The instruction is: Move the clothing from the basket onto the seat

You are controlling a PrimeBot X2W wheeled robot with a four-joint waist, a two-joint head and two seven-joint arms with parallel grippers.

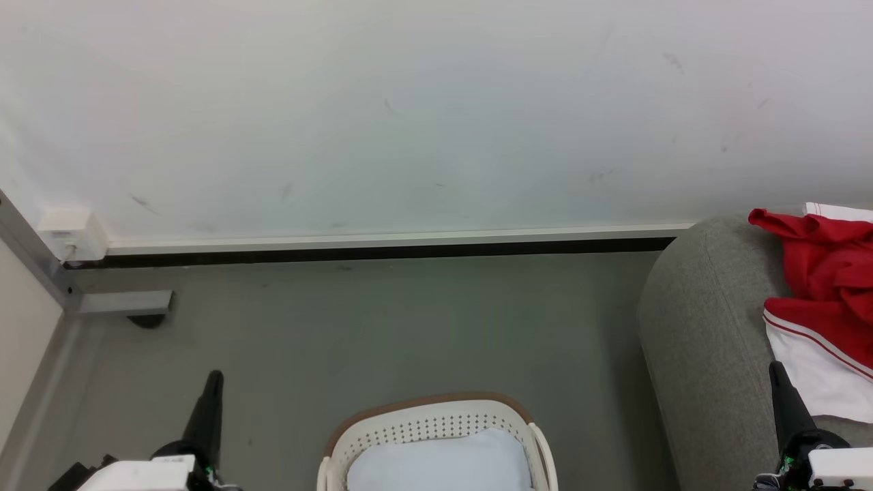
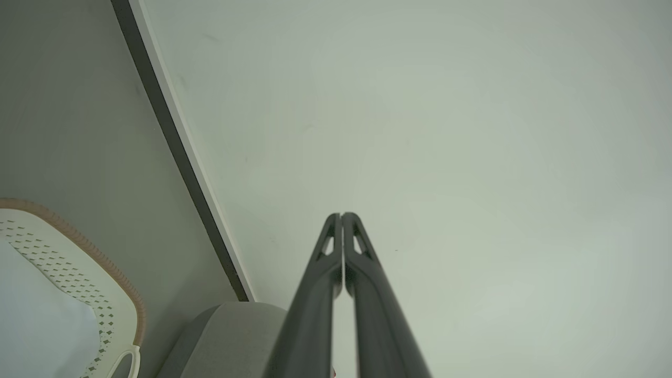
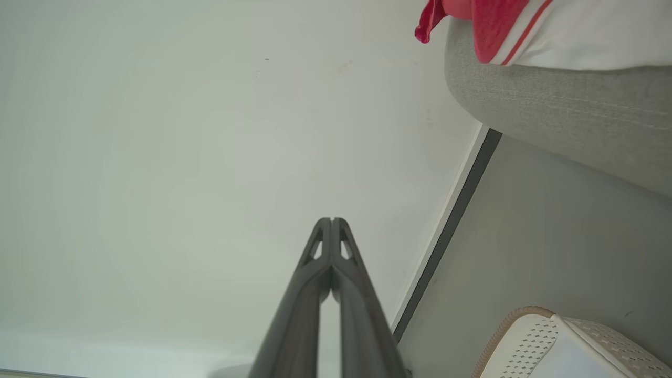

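The basket (image 1: 430,426) is matt perforated plastic, the seat (image 1: 702,327) coarse woven fabric, the clothing (image 1: 825,273) soft, smooth cloth.

Soft, even, bright light with faint shadows, sharp head view, wrist views bowed and blurred near the edges.

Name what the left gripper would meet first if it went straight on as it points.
Probably the pale wall: the left gripper aims at it and nothing shows between, though depth is unclear.

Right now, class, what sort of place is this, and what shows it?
Likely a home-style room, perhaps a mock-up: a grey sofa carrying red clothing, a laundry basket on the floor, and a plain wall.
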